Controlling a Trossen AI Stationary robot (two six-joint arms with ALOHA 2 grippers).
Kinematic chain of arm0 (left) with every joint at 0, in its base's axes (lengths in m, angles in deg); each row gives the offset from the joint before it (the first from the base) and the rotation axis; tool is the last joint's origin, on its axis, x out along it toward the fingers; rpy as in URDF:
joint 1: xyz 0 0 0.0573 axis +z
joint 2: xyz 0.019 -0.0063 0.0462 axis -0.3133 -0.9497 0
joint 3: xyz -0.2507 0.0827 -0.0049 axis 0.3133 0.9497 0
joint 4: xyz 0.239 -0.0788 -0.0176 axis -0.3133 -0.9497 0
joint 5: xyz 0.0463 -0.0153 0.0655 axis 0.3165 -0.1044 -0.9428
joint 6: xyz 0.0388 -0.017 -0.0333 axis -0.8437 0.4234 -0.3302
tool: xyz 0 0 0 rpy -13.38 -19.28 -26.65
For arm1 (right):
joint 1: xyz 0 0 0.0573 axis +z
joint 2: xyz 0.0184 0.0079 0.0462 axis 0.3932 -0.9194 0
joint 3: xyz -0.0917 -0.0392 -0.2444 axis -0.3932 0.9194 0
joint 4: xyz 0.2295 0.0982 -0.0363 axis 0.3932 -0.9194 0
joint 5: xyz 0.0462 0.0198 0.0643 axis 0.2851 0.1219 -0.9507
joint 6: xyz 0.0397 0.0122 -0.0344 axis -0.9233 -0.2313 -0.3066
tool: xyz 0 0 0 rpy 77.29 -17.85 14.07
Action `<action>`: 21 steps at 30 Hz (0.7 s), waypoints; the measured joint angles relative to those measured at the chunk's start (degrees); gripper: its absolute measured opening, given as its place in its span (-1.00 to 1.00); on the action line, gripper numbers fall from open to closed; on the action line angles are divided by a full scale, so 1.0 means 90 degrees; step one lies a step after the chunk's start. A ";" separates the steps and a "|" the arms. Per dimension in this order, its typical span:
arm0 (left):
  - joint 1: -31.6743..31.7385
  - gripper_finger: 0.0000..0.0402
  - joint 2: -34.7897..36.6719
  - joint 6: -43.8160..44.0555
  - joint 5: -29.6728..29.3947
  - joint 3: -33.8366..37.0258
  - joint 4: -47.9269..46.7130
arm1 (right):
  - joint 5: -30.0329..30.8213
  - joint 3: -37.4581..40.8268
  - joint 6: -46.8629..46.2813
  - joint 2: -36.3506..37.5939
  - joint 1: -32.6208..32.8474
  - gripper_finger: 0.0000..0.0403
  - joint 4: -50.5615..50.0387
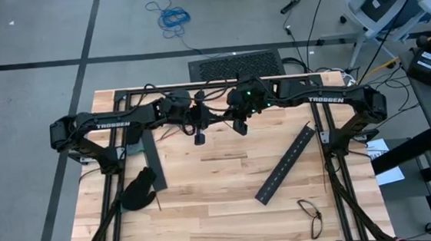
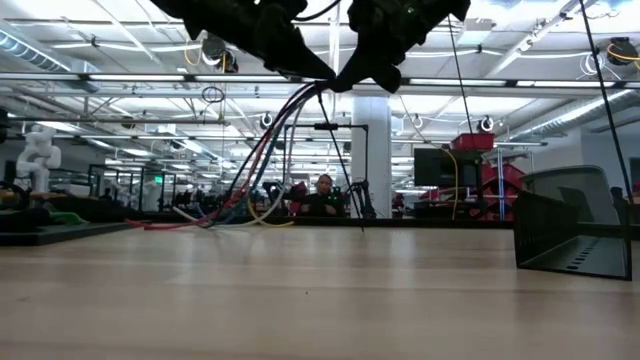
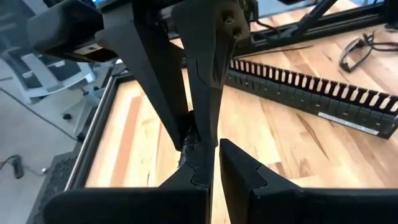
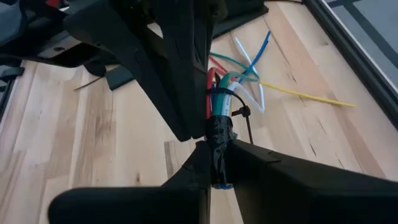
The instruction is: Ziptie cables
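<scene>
Raised above the table's 12 o'clock edge, the left gripper [image 1: 199, 137] and right gripper [image 1: 241, 126] meet, the left shut beside and the right clamped shut on the cables [image 2: 262, 150], already cinched by a ziptie [image 4: 239, 112]. The tying looks nearly finished; next likely calls for pulling tight or releasing.

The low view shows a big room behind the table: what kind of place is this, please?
Probably an open robotics lab or workshop. Behind the wooden table run long rows of ceiling lights, a white humanoid robot stands at far left, and a person sits at a distant workstation.
</scene>
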 joint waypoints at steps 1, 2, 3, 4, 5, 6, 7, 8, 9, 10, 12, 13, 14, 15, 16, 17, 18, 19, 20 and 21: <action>-0.0005 -0.88 0.0003 -0.0005 -0.0064 -0.0002 -0.0059 | 0.0002 -0.0012 0.0002 0.0000 0.0004 -0.86 -0.0013; -0.0006 -0.88 0.0003 -0.0013 -0.0115 -0.0002 -0.0104 | 0.0019 -0.0029 0.0016 0.0000 0.0004 -0.86 -0.0046; -0.0010 -0.88 0.0003 -0.0036 -0.0162 -0.0002 -0.0149 | 0.0049 -0.0054 0.0035 -0.0001 0.0004 -0.86 -0.0077; -0.0007 -0.88 0.0003 -0.0106 -0.0206 -0.0002 -0.0230 | 0.0068 -0.0087 0.0069 -0.0005 0.0002 -0.86 -0.0104; -0.0002 -0.88 0.0003 -0.0185 -0.0275 -0.0002 -0.0320 | 0.0068 -0.0115 0.0093 -0.0005 0.0002 -0.86 -0.0100; 0.0000 -0.88 0.0003 -0.0268 -0.0340 -0.0002 -0.0355 | 0.0082 -0.0119 0.0102 0.0005 -0.0012 -0.86 -0.0092; 0.0000 -0.88 0.0003 -0.0307 -0.0437 -0.0002 -0.0415 | 0.0072 -0.0119 0.0102 0.0005 -0.0044 -0.86 -0.0111; -0.0005 -0.88 0.0003 -0.0325 -0.0524 -0.0002 -0.0518 | 0.0056 -0.0119 0.0107 0.0005 -0.0053 -0.86 -0.0142; -0.0003 -0.88 0.0003 -0.0325 -0.0583 -0.0002 -0.0602 | 0.0053 -0.0119 0.0112 0.0005 -0.0054 -0.86 -0.0195; 0.0000 -0.88 0.0003 -0.0325 -0.0636 -0.0002 -0.0668 | 0.0062 -0.0119 0.0115 0.0005 -0.0054 -0.86 -0.0226; 0.0000 -0.88 0.0003 -0.0335 -0.0728 -0.0002 -0.0755 | 0.0061 -0.0119 0.0127 0.0005 -0.0054 -0.86 -0.0271; 0.0000 -0.88 0.0003 -0.0335 -0.0759 0.0000 -0.0760 | 0.0061 -0.0119 0.0147 0.0005 -0.0054 -0.86 -0.0294; 0.0000 -0.88 0.0003 -0.0339 -0.0798 0.0000 -0.0757 | 0.0068 -0.0119 0.0173 0.0005 -0.0052 -0.86 -0.0296; 0.0000 -0.88 0.0003 -0.0341 -0.0832 0.0000 -0.0757 | 0.0070 -0.0119 0.0192 0.0005 -0.0054 -0.86 -0.0304; 0.0001 -0.88 0.0003 -0.0341 -0.0856 0.0000 -0.0773 | 0.0070 -0.0119 0.0201 0.0005 -0.0054 -0.86 -0.0333; 0.0014 -0.88 0.0003 -0.0342 -0.0863 0.0000 -0.0836 | 0.0070 -0.0119 0.0206 0.0005 -0.0054 -0.86 -0.0379; 0.0029 -0.88 0.0003 -0.0340 -0.0863 0.0000 -0.0920 | 0.0070 -0.0119 0.0210 0.0005 -0.0054 -0.86 -0.0414; 0.0032 -0.88 0.0003 -0.0340 -0.0861 0.0000 -0.0965 | 0.0070 -0.0119 0.0223 0.0005 -0.0054 -0.86 -0.0435; 0.0032 -0.88 0.0003 -0.0342 -0.0863 0.0000 -0.0972 | 0.0067 -0.0119 0.0249 0.0005 -0.0054 -0.86 -0.0437; 0.0032 -0.88 0.0003 -0.0353 -0.0865 0.0004 -0.0961 | 0.0061 -0.0119 0.0269 0.0005 -0.0054 -0.86 -0.0422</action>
